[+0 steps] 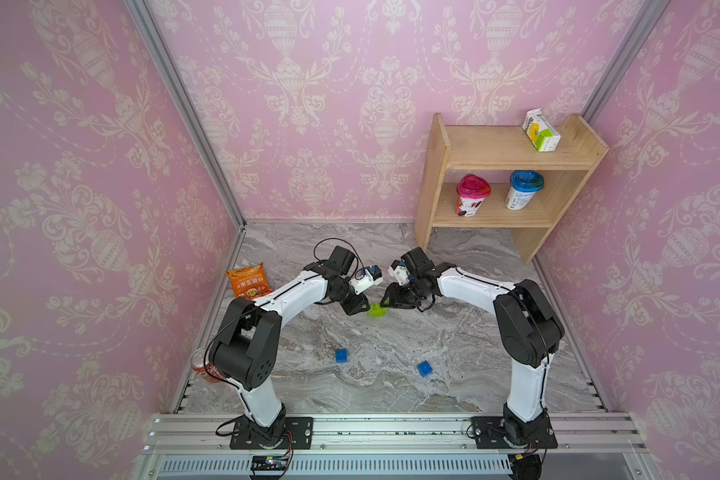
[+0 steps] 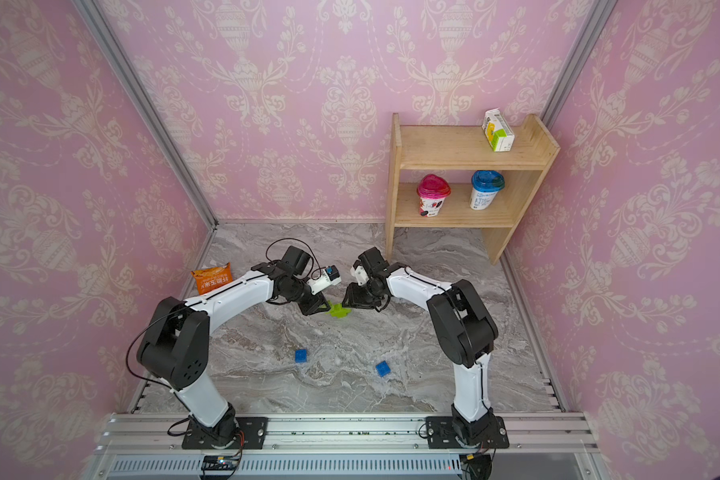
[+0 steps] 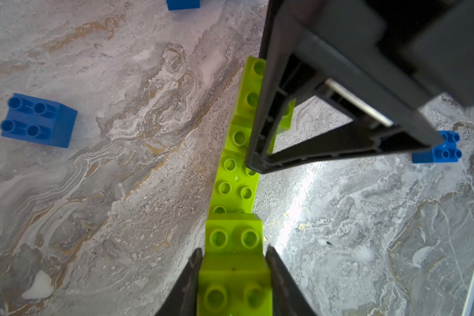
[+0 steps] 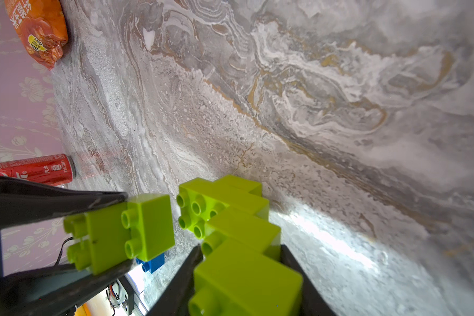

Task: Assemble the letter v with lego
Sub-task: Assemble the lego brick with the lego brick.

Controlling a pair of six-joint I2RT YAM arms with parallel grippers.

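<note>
Both grippers meet over the middle of the marble table. My left gripper (image 3: 233,250) is shut on a short lime green lego piece (image 3: 234,270) of two stepped bricks. My right gripper (image 4: 241,247) is part open around the end of a longer stepped chain of lime green lego (image 4: 230,208). In the right wrist view a narrow gap separates the left-held piece (image 4: 137,227) from the chain's far end. In both top views the green lego (image 1: 377,309) (image 2: 338,310) shows between the jaws. Loose blue bricks (image 1: 341,355) (image 1: 424,368) lie nearer the front.
An orange snack bag (image 1: 248,281) lies at the left wall. A red can (image 1: 202,365) stands beside the left arm's shoulder. A wooden shelf (image 1: 439,174) at the back right holds two cups and a carton. Another blue brick (image 4: 151,262) lies below the left gripper.
</note>
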